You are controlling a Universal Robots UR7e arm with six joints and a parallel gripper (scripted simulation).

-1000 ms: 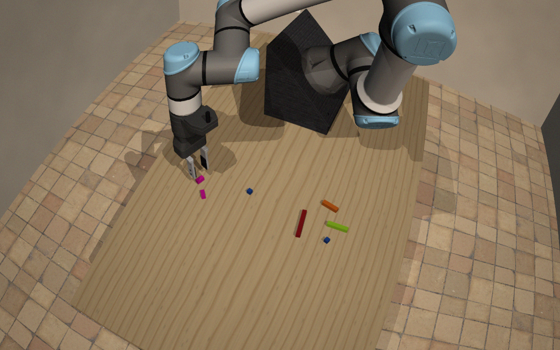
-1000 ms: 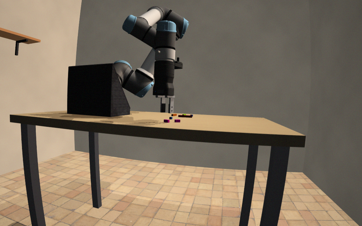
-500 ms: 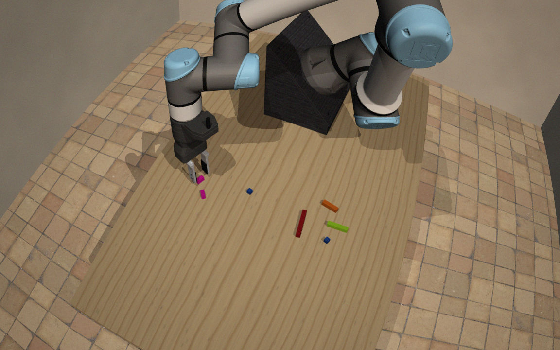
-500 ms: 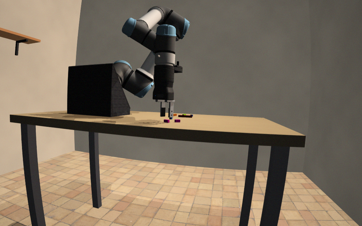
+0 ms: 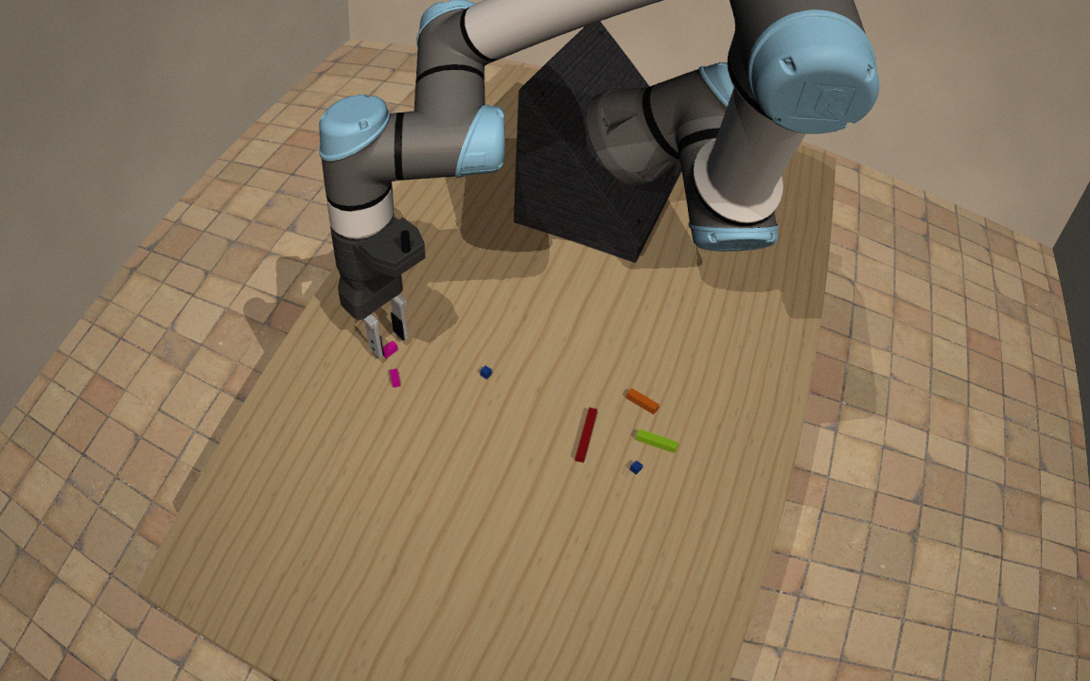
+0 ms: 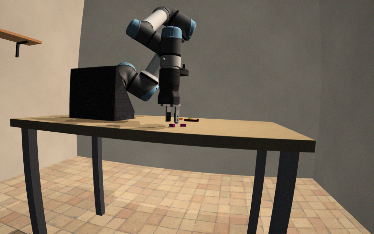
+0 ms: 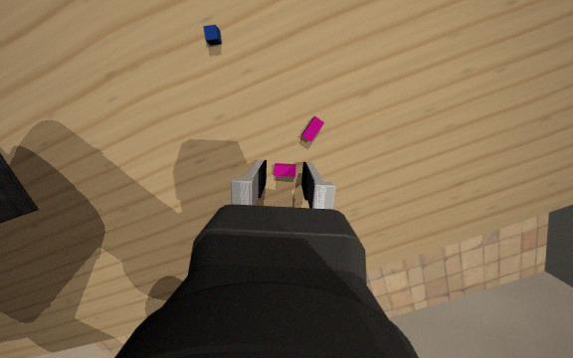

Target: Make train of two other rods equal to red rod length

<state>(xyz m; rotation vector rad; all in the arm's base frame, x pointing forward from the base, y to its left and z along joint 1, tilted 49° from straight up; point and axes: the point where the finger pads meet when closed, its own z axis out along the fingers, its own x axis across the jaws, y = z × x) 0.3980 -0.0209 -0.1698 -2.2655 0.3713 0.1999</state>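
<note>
The wrist view gave me the relation I needed: one magenta rod point(image 5: 390, 348) point(image 6: 172, 125) point(image 7: 285, 170) lay on the table point(image 5: 448, 508) point(image 6: 211, 128) point(image 7: 416, 124) below the gripper point(image 5: 387, 347) point(image 6: 172, 122) point(image 7: 284, 172), in line with the gap. Its long axis ran across from one finger towards the other, so closing there would, I judged, pinch its ends. The fingers stood roughly two-thirds open with nothing between them. The second magenta rod point(image 5: 395, 377) point(image 6: 183, 125) point(image 7: 312, 129) lay just beside, slanted, outside the gap. I reckoned a straight descent came next, with little room at either end.
</note>
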